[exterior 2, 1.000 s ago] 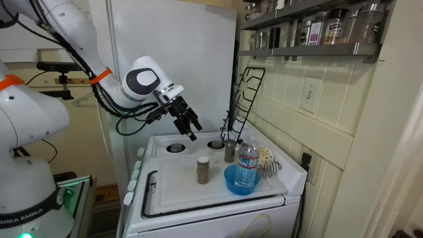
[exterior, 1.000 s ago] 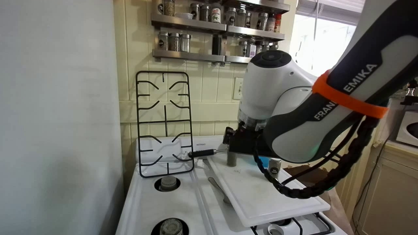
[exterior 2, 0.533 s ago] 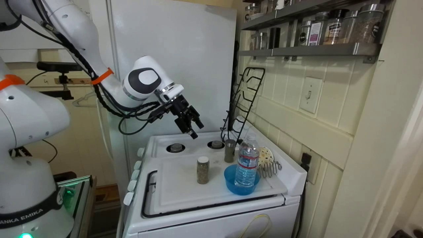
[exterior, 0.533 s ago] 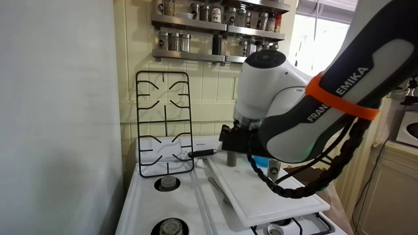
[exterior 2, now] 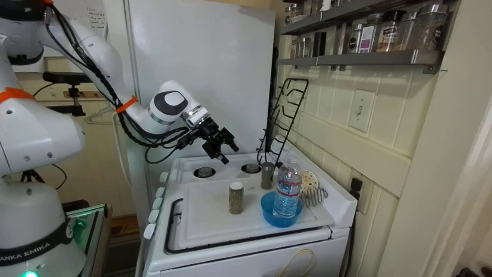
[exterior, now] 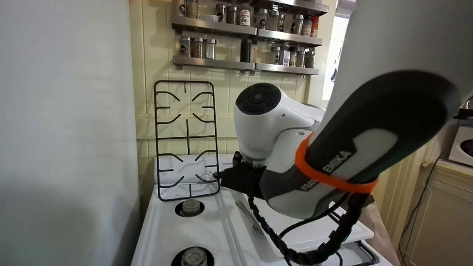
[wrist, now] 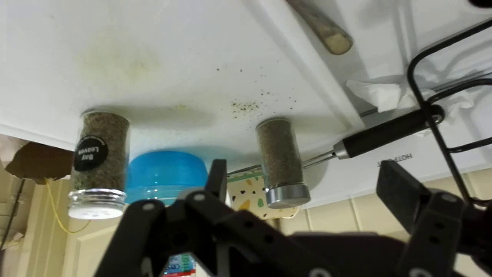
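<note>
Wrist view: cutting board (wrist: pixel 184 46) at eleven o'clock, smooth plastic-looking, low sheen. Metal-lidded jar (wrist: pixel 280 159) at four, clear glass, lid satin. Bay Leaves jar (wrist: pixel 104 165) at nine, glass, collar mirror-bright. Black handle (wrist: pixel 388 133) at three, matt (plastic or rubber, hard to say). In exterior view: gripper (exterior 2: pixel 230 154) matt black; bowl (exterior 2: pixel 269 215) at five, glossy translucent plastic. In exterior view: shelves (exterior: pixel 214 25) at twelve, brushed metal.
</note>
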Action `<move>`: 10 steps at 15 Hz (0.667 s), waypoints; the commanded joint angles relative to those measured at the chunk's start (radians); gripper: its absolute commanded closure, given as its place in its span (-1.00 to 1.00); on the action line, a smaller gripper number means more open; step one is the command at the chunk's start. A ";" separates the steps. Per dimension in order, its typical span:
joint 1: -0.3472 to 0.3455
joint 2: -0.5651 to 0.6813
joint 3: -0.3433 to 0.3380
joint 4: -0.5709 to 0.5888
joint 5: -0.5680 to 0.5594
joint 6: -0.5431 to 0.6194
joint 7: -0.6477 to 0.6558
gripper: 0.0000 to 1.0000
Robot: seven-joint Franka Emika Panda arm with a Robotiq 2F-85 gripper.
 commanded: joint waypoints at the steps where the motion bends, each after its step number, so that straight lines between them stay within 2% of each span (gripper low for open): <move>1: -0.112 -0.129 0.146 0.036 0.112 -0.040 0.065 -1.00; 3: -0.139 -0.128 0.166 0.049 0.119 -0.061 0.008 -1.00; 4: -0.088 -0.104 0.113 0.010 0.130 -0.027 -0.016 -1.00; 7: -0.109 -0.110 0.129 0.021 0.134 -0.039 -0.022 -1.00; 10: -0.113 -0.050 0.106 0.012 0.157 0.015 -0.066 -1.00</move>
